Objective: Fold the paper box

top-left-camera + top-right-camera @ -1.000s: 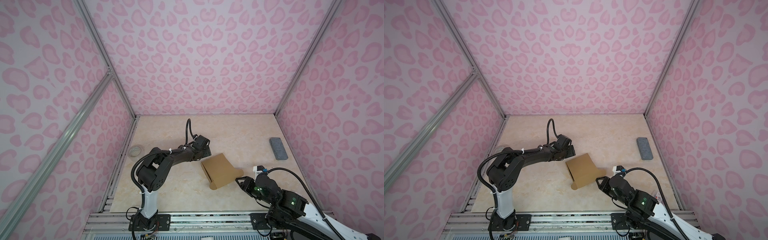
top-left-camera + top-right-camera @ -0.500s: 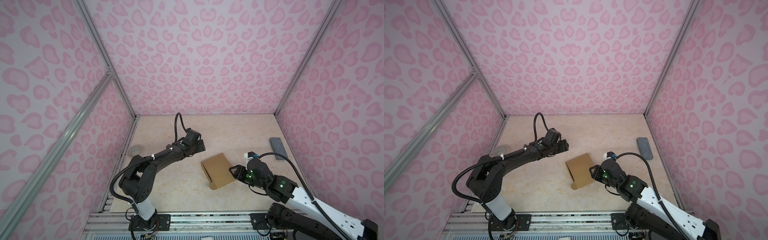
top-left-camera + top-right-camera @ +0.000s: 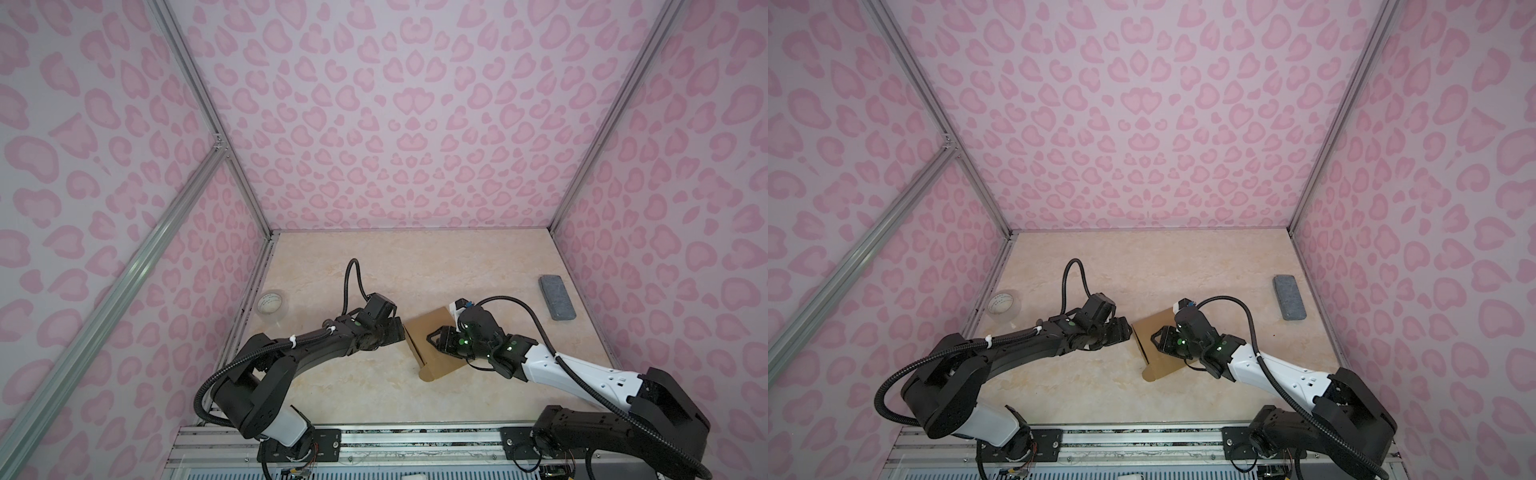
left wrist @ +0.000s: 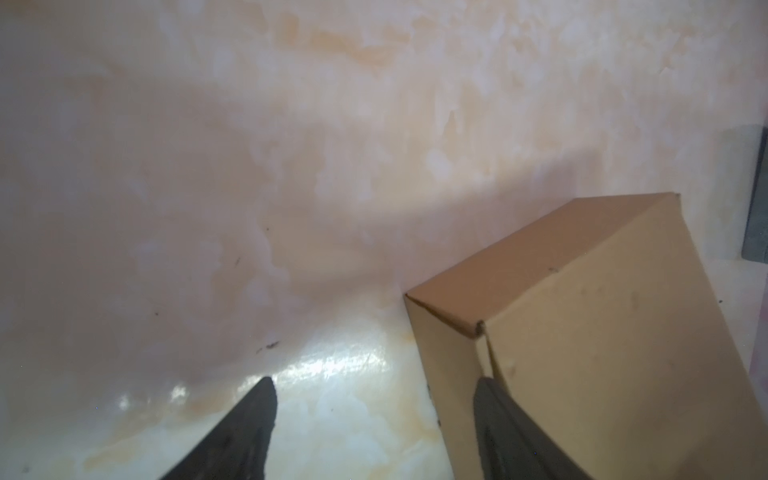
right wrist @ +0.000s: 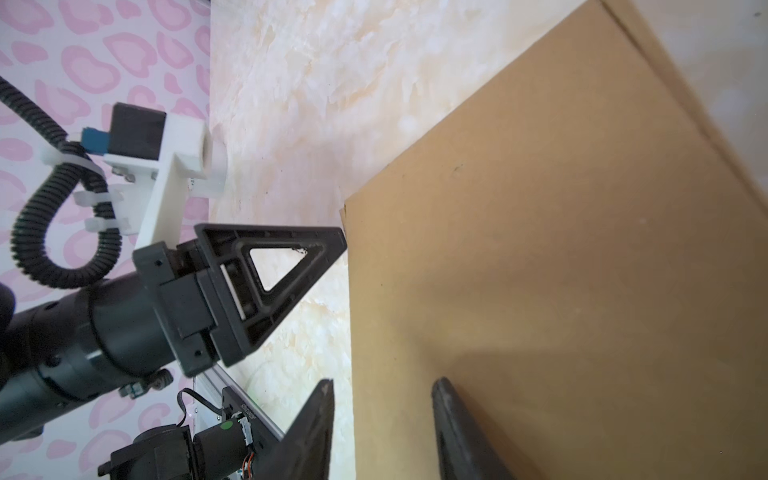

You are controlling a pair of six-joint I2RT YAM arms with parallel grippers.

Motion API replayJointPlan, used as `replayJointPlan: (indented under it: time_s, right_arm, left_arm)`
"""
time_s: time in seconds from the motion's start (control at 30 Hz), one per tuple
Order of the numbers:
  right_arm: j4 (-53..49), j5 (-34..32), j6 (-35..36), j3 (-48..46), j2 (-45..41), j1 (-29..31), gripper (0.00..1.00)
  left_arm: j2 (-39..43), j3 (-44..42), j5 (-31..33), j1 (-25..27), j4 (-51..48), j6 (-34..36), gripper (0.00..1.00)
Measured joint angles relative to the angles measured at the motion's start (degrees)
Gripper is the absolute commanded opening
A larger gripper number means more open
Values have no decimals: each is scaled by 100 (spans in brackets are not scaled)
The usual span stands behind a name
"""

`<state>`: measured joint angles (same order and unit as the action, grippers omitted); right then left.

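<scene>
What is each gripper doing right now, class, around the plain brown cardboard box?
Left gripper: open, at a corner of the plain brown cardboard box.
Right gripper: open, jaws apart over that box's edge.

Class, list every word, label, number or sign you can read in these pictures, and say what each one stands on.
No text here can be read with certainty.
On the clear tape roll: faint dark marks on its inner core, too small to read.
On the black bracket by the rail, in the right wrist view: tiny pale print, blurred.
On the paper box and the grey block: no markings visible.
</scene>
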<state>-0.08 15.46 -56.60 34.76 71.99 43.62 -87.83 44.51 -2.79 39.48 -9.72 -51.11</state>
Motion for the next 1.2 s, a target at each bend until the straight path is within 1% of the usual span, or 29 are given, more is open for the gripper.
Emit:
replayJointPlan:
  time_s: [0.1, 0.2, 0.33, 0.47, 0.67, 0.83, 0.97, 1.07, 1.2]
  right_arm:
    - [254, 0, 17, -55, 234, -55, 42]
    - [553, 68, 15, -153, 595, -140, 41]
    - [1226, 131, -7, -199, 949, -238, 41]
    - [1552, 144, 11, -98, 1224, -332, 41]
    - [2033, 494, 175, 133, 1735, -914, 41]
    - [1705, 573, 616, 721, 2094, -1342, 41]
    - [1235, 507, 940, 909, 2004, -1668, 44]
    - [734, 490, 1147, 1064, 1729, -1764, 46]
    - [111, 393, 1443, 1097, 837, -1633, 49]
  left_arm:
    - [-125, -109, -142, 33, 120, -205, 78]
    - [-352, -68, -275, 37, 525, -372, 78]
    - [-686, 173, -345, 37, 852, -481, 78]
    - [-1025, 562, -367, 13, 866, -514, 78]
    - [-1333, 1027, -446, -264, 719, -463, 78]
    - [-1486, 1298, -439, -544, 671, -420, 78]
    - [-1578, 1377, -415, -654, 671, -372, 78]
    - [-1576, 1325, -575, -654, 774, -356, 78]
    - [-1528, 1130, -887, -654, 1045, -317, 78]
